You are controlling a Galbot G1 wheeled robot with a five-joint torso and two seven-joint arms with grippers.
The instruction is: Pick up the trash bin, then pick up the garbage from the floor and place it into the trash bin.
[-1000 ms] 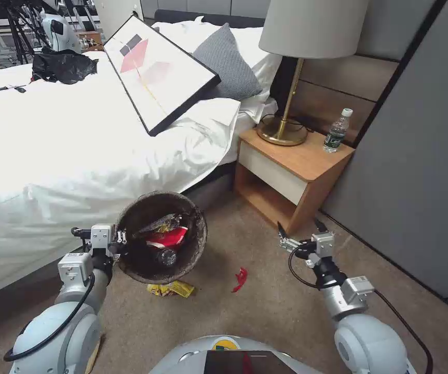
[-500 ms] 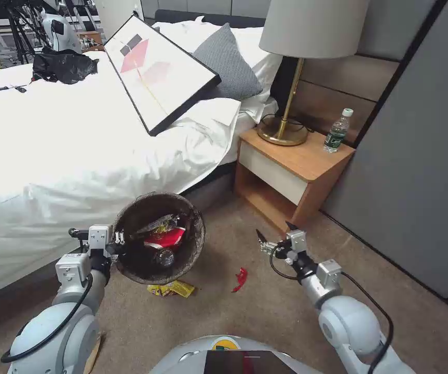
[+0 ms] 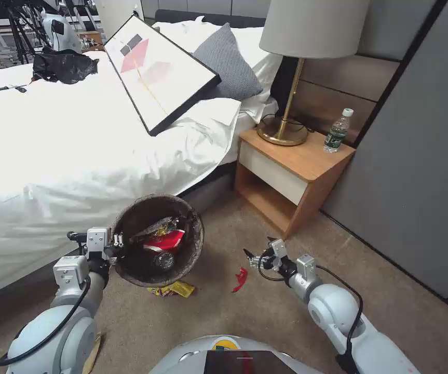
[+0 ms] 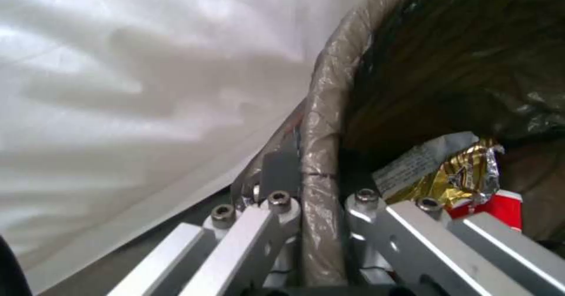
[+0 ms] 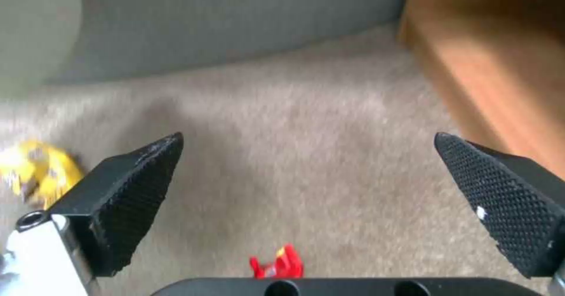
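Carpeted bedside — left gripper [image 3: 117,244] pinches trash bin [image 3: 195,246] rim, right gripper [image 3: 257,249] spread over red scrap [image 3: 241,278].

Your right end effector [image 3: 257,251] has swung down and leftward from beside the nightstand [image 3: 291,176], now hovering wide open just above the red scrap [image 3: 240,278].

Beige carpet [image 3: 265,311], white-sheeted bed [image 3: 52,150], wooden nightstand [image 3: 294,171] with brass lamp [image 3: 291,67], grey wall panels [image 3: 416,156].
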